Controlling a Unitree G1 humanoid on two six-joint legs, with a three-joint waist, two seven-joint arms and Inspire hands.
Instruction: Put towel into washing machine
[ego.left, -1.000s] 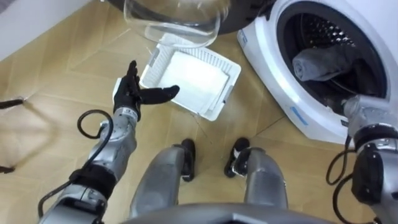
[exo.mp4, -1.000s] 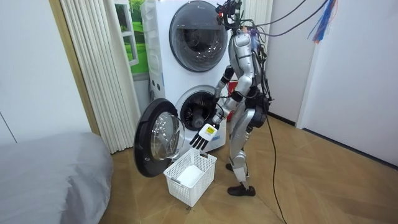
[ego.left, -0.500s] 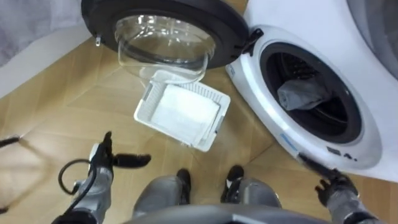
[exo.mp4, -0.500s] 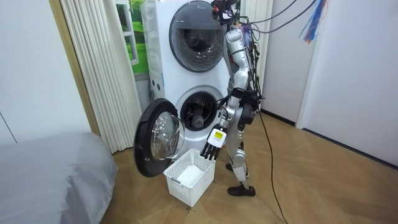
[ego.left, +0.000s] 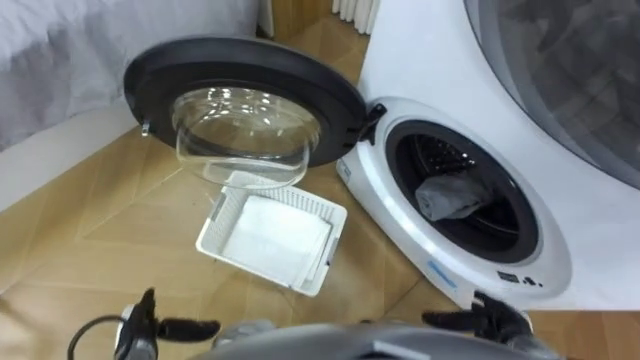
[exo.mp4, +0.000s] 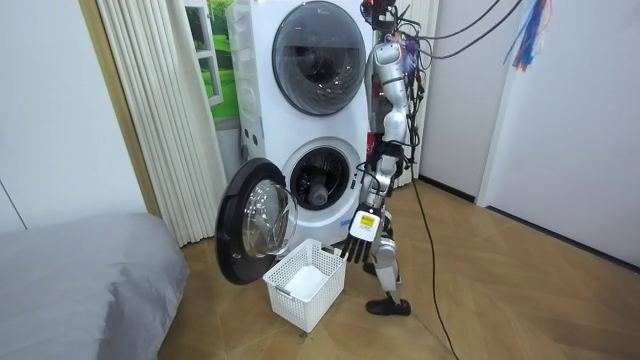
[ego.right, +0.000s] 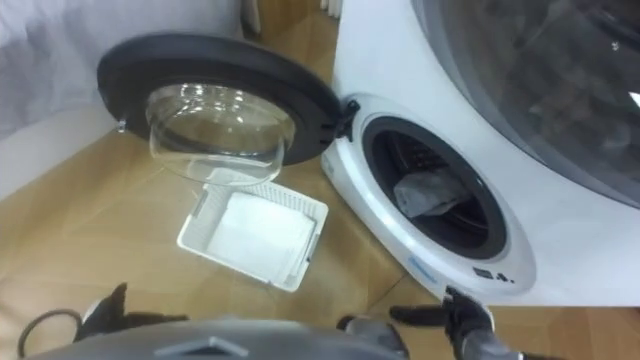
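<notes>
Grey crumpled towel (ego.left: 450, 197) seen inside the drum of the white front-loading washing machine (ego.left: 420, 60).
Left eye view: left hand (ego.left: 148, 322) and right hand (ego.left: 492, 318) are held straight-fingered, empty, before the machine. Room view: the robot is seen upright beside it.

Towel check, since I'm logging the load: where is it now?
In the left eye view's right half, the grey towel lies inside the washing machine drum, right of the white basket.
</notes>
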